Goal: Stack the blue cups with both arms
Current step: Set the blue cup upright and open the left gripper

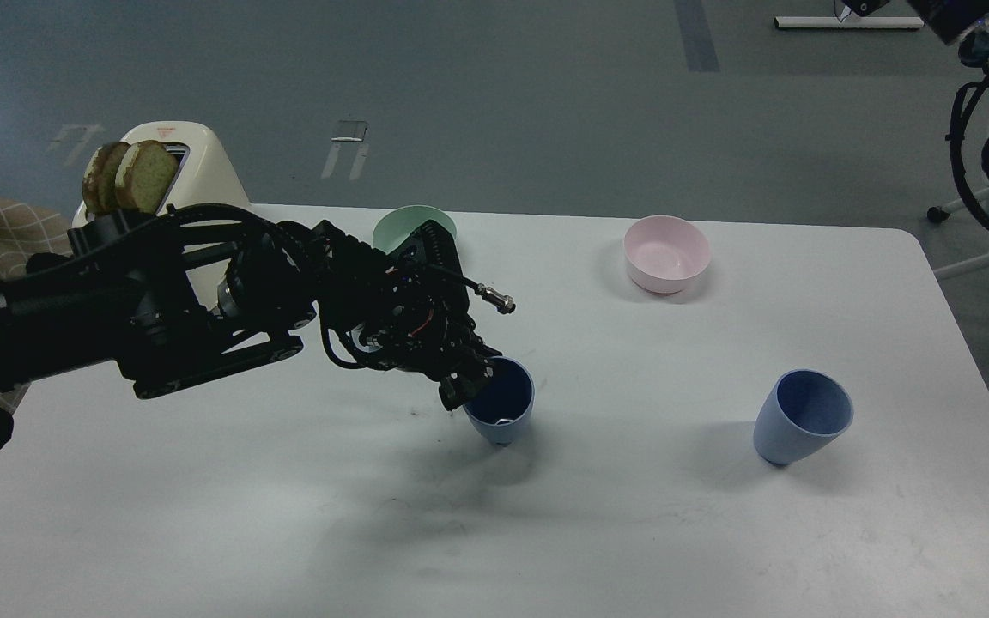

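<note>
Head view: the near blue cup [503,408] stands mid-table, its left rim right at the left gripper [470,384], whose dark fingers blur together, so I cannot tell whether they pinch the rim. The second blue cup [802,416] stands well apart to the right. Behind are a green bowl [400,225], a pink bowl [666,253] and a toaster [203,172].
</note>
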Controlling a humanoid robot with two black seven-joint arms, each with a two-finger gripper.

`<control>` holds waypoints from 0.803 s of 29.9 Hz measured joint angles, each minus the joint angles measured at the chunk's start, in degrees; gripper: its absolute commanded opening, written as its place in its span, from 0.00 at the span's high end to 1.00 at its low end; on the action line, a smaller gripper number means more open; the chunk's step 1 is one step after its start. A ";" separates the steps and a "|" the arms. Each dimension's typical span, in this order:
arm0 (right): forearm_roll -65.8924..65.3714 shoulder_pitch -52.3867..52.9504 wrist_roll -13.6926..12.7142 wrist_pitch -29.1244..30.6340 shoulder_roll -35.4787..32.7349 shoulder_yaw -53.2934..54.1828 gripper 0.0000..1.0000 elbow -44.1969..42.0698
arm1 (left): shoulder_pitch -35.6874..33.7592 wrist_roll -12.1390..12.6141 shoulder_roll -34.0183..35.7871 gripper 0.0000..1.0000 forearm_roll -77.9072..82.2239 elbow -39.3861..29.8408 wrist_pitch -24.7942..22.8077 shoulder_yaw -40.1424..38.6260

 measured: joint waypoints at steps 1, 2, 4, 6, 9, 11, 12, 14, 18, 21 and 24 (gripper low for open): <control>0.00 -0.02 0.00 0.00 -0.01 0.00 0.00 0.01 | -0.01 -0.02 0.00 0.51 -0.10 -0.02 0.00 0.00; 0.01 -0.06 0.00 0.01 -0.01 -0.01 0.00 0.01 | -0.02 -0.04 0.00 0.48 -0.16 -0.06 0.00 -0.01; 0.01 -0.07 0.00 0.02 -0.01 -0.02 0.00 0.02 | -0.14 -0.08 0.00 0.41 -0.26 -0.21 0.00 -0.18; 0.01 -0.07 0.00 0.02 -0.02 -0.04 0.00 0.02 | -0.62 -0.13 0.00 0.34 -0.36 -0.56 0.00 -0.41; 0.01 -0.13 0.00 0.02 -0.34 -0.08 0.00 0.10 | -1.95 -0.24 0.43 0.23 -1.29 -1.45 0.00 -0.85; 0.01 -0.22 0.00 0.02 -0.82 -0.07 0.00 0.26 | -3.57 -0.31 0.83 0.09 -3.71 -2.06 0.00 -1.30; 0.01 -0.26 0.00 0.02 -0.99 -0.07 0.00 0.39 | -4.43 -0.31 1.08 0.07 -5.20 -2.20 0.00 -1.71; 0.01 -0.49 0.00 0.02 -1.53 -0.07 0.00 0.69 | -6.61 -0.18 2.13 0.05 -9.85 -2.34 0.01 -3.09; 0.01 -1.27 0.00 0.03 -3.08 -0.08 0.00 1.95 | -9.11 0.20 3.87 0.03 -18.80 -2.37 0.01 -6.58; 0.01 -2.88 0.06 0.04 -5.08 -0.07 0.00 3.51 | -9.39 0.59 6.32 0.03 -28.14 -1.97 0.01 -10.49; 0.03 -4.78 0.09 0.03 -7.34 0.34 0.00 5.08 | -8.93 0.80 8.58 0.03 -37.52 -1.15 0.01 -13.56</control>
